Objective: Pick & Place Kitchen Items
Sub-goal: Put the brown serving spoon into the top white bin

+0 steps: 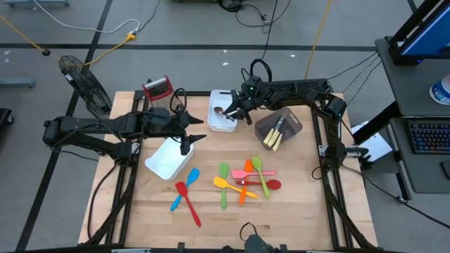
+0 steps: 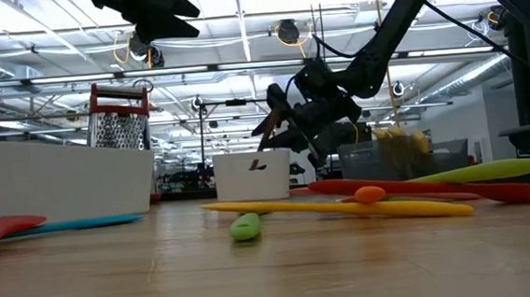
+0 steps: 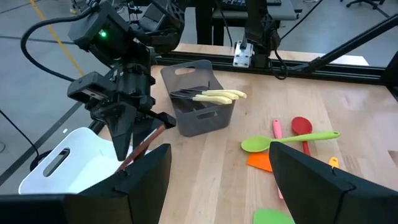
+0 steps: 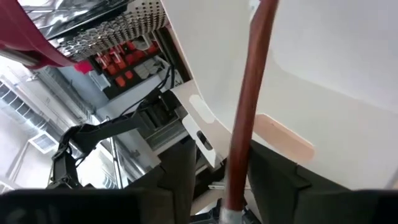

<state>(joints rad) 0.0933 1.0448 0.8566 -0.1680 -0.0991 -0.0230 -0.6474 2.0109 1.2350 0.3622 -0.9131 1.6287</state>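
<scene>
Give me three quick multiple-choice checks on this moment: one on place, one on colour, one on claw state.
1. Where is the right claw?
A. over the small white bin
B. over the grey bin
C. off the table

2. What colour is the utensil it holds?
A. yellow
B. blue
C. brown

3. How is the left claw?
A. shut on a spoon
B. open, holding nothing
C. out of view

Key: 1 A, the high view shows it above that bin; 2 C, the right wrist view shows a brown handle; 3 B, its fingers stand apart.
</scene>
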